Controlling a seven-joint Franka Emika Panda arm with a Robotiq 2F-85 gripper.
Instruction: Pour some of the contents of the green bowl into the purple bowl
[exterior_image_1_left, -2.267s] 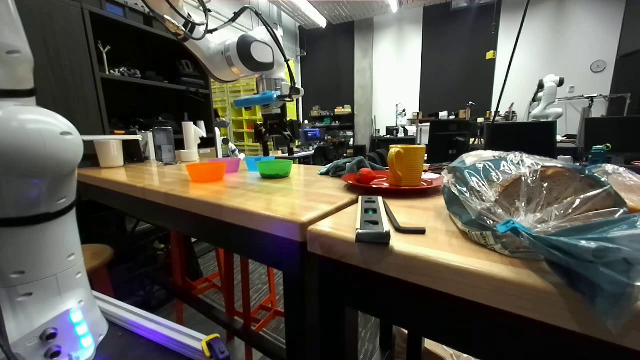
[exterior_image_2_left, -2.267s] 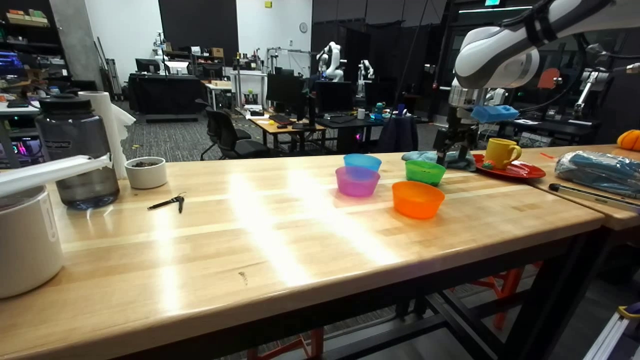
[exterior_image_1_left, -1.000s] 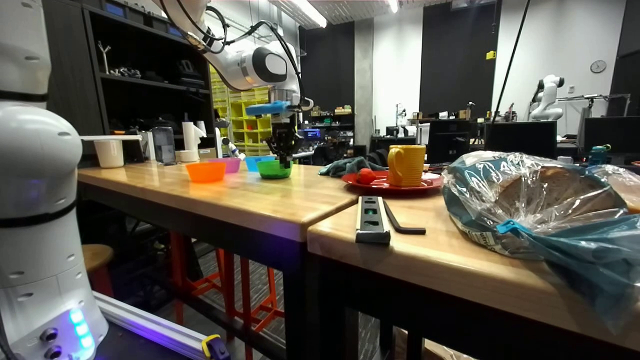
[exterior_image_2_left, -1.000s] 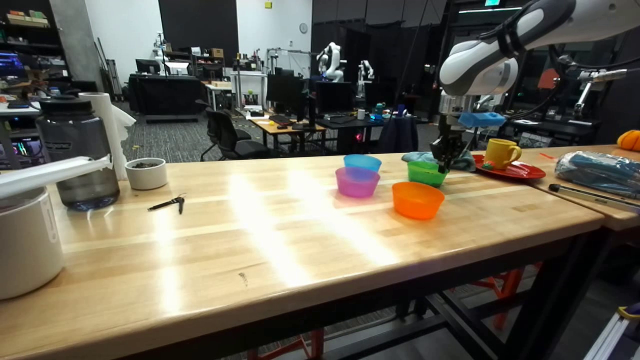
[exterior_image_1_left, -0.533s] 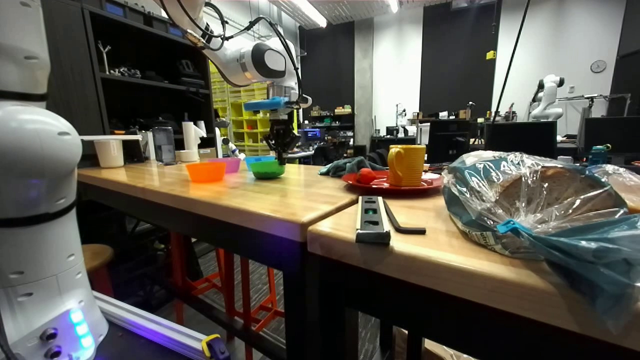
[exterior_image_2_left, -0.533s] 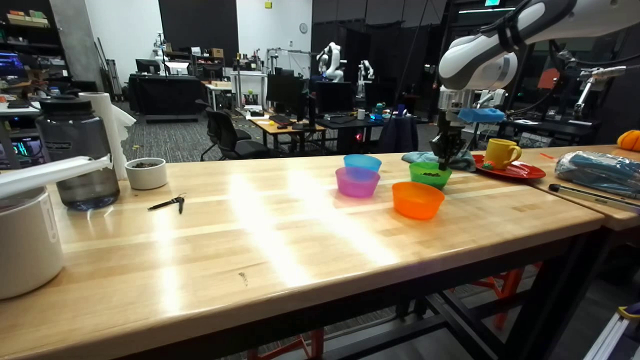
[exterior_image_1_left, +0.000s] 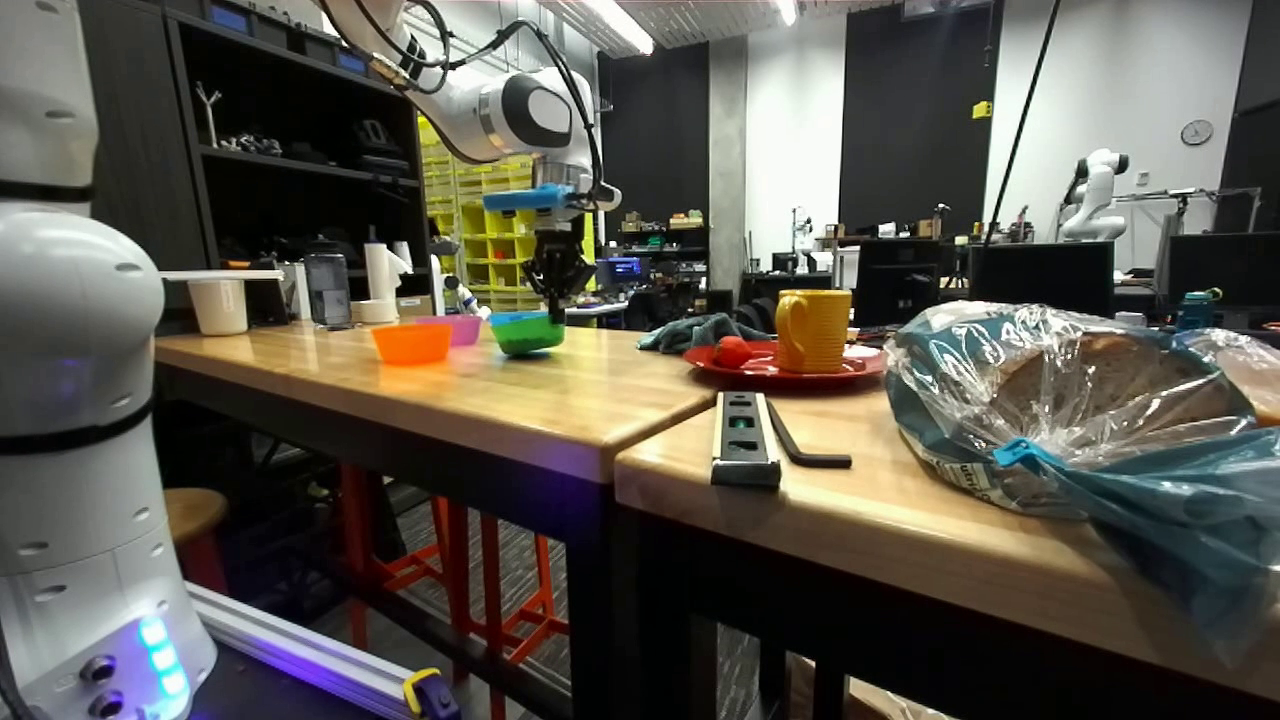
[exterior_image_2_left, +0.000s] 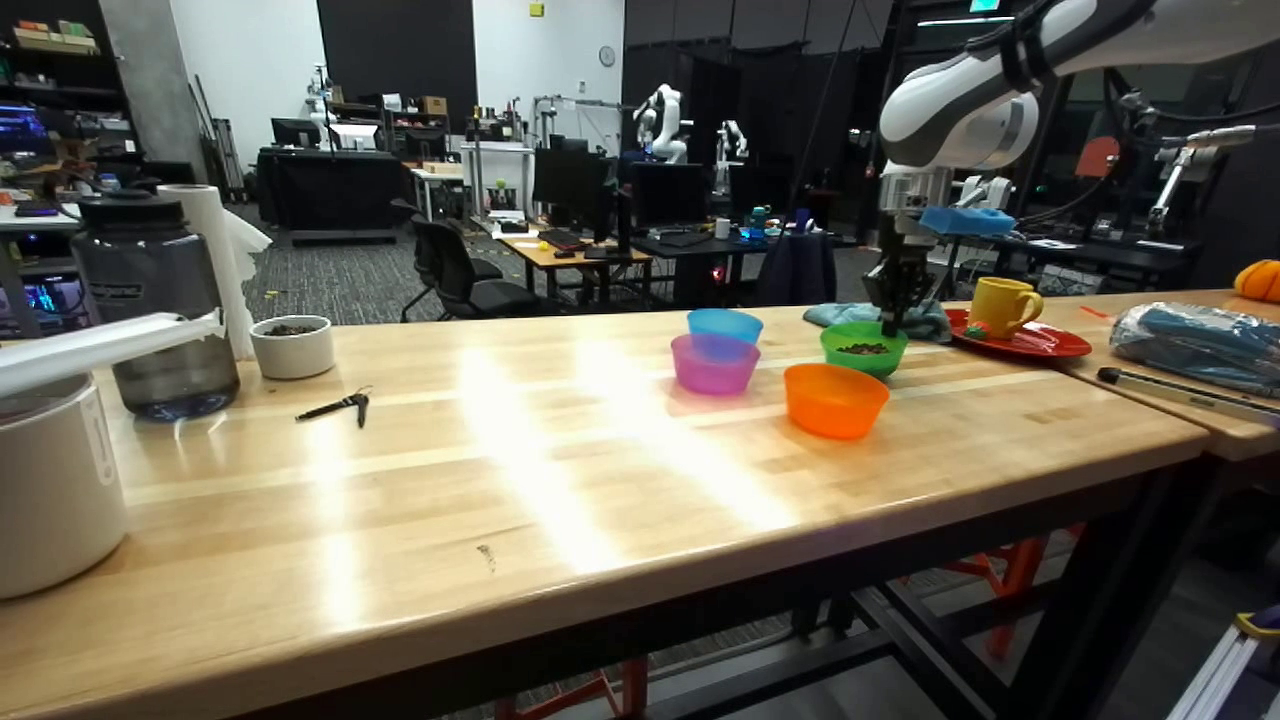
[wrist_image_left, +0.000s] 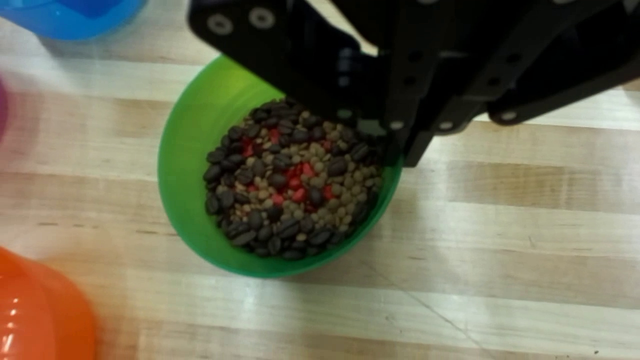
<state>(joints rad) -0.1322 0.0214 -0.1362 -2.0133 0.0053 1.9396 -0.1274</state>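
Wrist view | gripper (wrist_image_left: 404, 156) pinching smooth plastic green bowl (wrist_image_left: 183, 165) | oval beans (wrist_image_left: 278, 181)

Ceiling lights (exterior_image_1_left: 618, 25) glow; glare streaks tabletop (exterior_image_2_left: 620, 440); wrist view slightly blurred.

- green bowl (wrist_image_left: 192, 150): round, tilted slightly, holding dark beans (wrist_image_left: 288, 228), tan grains (wrist_image_left: 345, 206) and red bits (wrist_image_left: 298, 194)
- purple bowl (exterior_image_2_left: 715, 372): round, see-through, upright; at nine o'clock from the green bowl in an exterior view, apart
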